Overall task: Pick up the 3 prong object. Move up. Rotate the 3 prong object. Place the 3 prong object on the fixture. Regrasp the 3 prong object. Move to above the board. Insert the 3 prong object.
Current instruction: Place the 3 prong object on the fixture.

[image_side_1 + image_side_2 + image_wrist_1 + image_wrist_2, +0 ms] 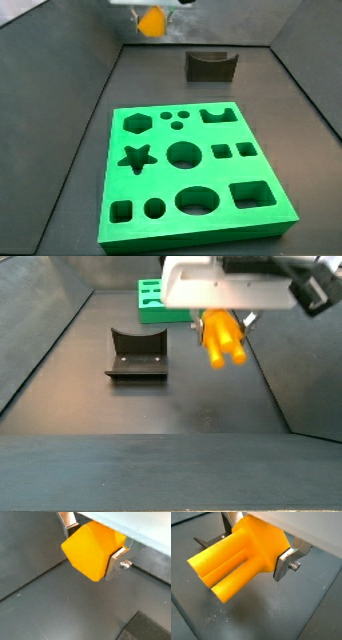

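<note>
Up high, well above the dark floor point(160, 416), hangs the gripper point(258, 549), clamped on the one 3 prong object point(234, 559): silver fingers point(286, 564) pressed against opposite sides of the orange block in both wrist views, prongs sticking out past them. All the prongs can be counted: three seen in a wrist view, two pointing down in a side view point(222, 338). Nothing between piece and floor. Nearby on the floor, one fixture point(138, 354), dark, with a curved notch on top, apart from the piece and lower. Farther off, one green board point(194, 170), flat, with many shaped cut-outs, three small round holes among them point(174, 119). Grey walls point(60, 90) around the floor.
</note>
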Controlling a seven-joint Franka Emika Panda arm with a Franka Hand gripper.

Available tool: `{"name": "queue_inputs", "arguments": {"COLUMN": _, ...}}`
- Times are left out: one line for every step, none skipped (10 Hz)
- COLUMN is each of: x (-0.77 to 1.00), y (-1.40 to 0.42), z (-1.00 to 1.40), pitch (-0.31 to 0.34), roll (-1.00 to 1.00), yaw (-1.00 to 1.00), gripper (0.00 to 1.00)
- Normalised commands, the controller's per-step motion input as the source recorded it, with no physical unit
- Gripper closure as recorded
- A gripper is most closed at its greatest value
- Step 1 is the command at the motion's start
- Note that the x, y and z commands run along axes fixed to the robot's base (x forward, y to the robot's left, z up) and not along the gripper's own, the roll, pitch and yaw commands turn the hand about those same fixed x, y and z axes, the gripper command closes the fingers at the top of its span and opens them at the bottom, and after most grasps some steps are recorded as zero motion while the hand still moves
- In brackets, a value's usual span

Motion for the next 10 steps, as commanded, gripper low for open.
{"name": "queue_inputs", "arguments": {"x": -0.02, "y": -0.01, "z": 1.0, "pitch": 0.011, "roll": -0.12, "yaw": 0.0, "gripper": 1.0}}
{"name": "queue_inputs", "arguments": {"x": -0.02, "y": 0.0, "z": 1.0, "pitch": 0.011, "roll": -0.13, "yaw": -0.01, "gripper": 1.0}}
{"name": "queue_inputs", "arguments": {"x": -0.03, "y": 0.0, "z": 0.98, "pitch": 0.012, "roll": -0.14, "yaw": -0.02, "gripper": 1.0}}
{"name": "queue_inputs", "arguments": {"x": -0.02, "y": 0.0, "z": 0.79, "pitch": 0.015, "roll": -0.14, "yaw": -0.02, "gripper": 1.0}}
{"name": "queue_inputs", "arguments": {"x": -0.01, "y": 0.0, "z": 0.7, "pitch": 0.018, "roll": -0.15, "yaw": -0.02, "gripper": 1.0}}
{"name": "queue_inputs", "arguments": {"x": -0.01, "y": 0.0, "z": 0.53, "pitch": 0.027, "roll": -0.15, "yaw": -0.02, "gripper": 1.0}}
{"name": "queue_inputs", "arguments": {"x": 0.0, "y": 0.0, "z": 0.39, "pitch": 0.034, "roll": -0.14, "yaw": -0.02, "gripper": 1.0}}
{"name": "queue_inputs", "arguments": {"x": 0.01, "y": 0.0, "z": 0.21, "pitch": 0.044, "roll": -0.14, "yaw": -0.02, "gripper": 1.0}}
{"name": "queue_inputs", "arguments": {"x": 1.0, "y": -0.54, "z": 0.1, "pitch": -0.019, "roll": -0.02, "yaw": 0.26, "gripper": 1.0}}
{"name": "queue_inputs", "arguments": {"x": 1.0, "y": -0.53, "z": 0.04, "pitch": -0.008, "roll": 0.0, "yaw": 0.25, "gripper": 1.0}}
